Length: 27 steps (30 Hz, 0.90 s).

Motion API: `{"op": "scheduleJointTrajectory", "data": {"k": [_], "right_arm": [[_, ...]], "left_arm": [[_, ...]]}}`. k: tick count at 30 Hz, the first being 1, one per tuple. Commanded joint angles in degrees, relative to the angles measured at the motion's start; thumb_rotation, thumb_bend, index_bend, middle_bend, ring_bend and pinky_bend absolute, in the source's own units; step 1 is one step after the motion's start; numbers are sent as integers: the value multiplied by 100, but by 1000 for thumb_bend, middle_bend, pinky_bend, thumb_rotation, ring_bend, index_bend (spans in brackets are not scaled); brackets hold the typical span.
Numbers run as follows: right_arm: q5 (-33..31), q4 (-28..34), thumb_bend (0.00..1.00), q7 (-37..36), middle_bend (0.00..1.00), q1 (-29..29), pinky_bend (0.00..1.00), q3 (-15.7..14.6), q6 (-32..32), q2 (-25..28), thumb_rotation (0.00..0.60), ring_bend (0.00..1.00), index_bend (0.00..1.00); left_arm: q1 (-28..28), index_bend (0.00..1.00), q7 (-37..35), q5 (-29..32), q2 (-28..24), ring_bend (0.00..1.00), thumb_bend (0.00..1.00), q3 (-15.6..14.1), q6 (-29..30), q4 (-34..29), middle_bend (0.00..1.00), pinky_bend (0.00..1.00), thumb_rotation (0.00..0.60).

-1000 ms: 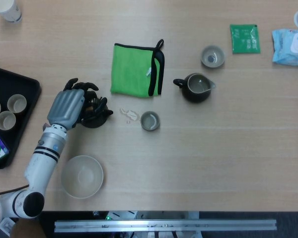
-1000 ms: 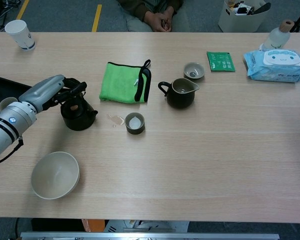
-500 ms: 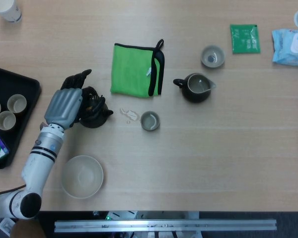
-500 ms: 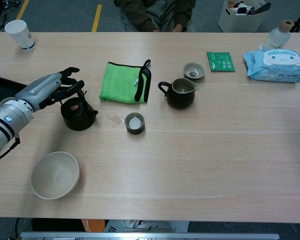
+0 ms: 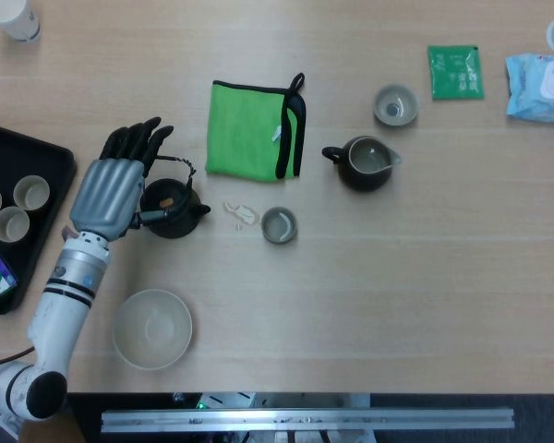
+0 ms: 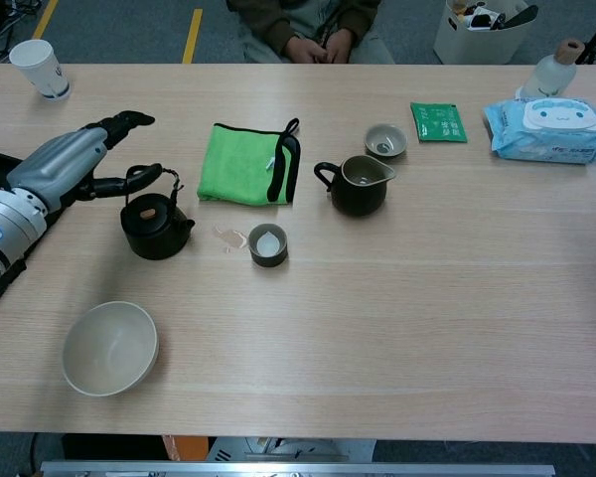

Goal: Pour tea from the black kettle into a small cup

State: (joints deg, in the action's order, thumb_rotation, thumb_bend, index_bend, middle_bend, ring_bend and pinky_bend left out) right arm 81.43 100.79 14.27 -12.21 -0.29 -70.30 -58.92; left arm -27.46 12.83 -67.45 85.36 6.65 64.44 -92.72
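Observation:
The black kettle (image 5: 173, 205) (image 6: 156, 225) stands upright on the table with its wire handle raised. My left hand (image 5: 111, 189) (image 6: 65, 164) hovers just left of it, fingers spread and stretched out, holding nothing; only the thumb reaches toward the handle. A small grey cup (image 5: 279, 225) (image 6: 267, 244) with pale liquid in it sits to the kettle's right. Between them lies a small clear scrap or wet patch (image 5: 240, 212). A bit of my right hand shows at the right edge of the chest view.
A green cloth (image 5: 255, 141) lies behind the cup. A dark pitcher (image 5: 365, 162) and another small cup (image 5: 394, 105) stand further right. A pale bowl (image 5: 152, 329) sits near the front edge. A black tray (image 5: 65, 175) with cups is at far left.
My left hand has let go of the kettle, opened its fingers and drawn back to the left. The kettle stays where it was, its handle now uncovered.

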Motion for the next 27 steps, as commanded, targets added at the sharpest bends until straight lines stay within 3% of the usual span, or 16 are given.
{"op": "scheduleJointTrajectory", "data": {"k": [1, 3, 15, 27], "right_arm": [[54, -48, 200, -58, 188, 45, 196, 13, -115, -27, 600, 98, 100], [145, -144, 200, -142, 188, 109, 196, 22, -282, -100, 600, 98, 101], [677, -828, 201, -541, 188, 602, 196, -50, -1307, -484, 600, 98, 100], [715, -880, 201, -653, 188, 904, 196, -99, -1614, -375, 600, 99, 101]], "left_arm": [[155, 33, 36, -207, -203, 0, 245, -83, 288, -274, 26, 0, 493], [256, 37, 18, -352, -336, 0, 245, -140, 460, -403, 42, 0, 598], [1037, 122, 40, -1237, -1028, 0, 245, -518, 1742, -794, 85, 0, 600], [1729, 122, 36, -1671, -1246, 0, 245, -815, 2494, -869, 85, 0, 600]]}}
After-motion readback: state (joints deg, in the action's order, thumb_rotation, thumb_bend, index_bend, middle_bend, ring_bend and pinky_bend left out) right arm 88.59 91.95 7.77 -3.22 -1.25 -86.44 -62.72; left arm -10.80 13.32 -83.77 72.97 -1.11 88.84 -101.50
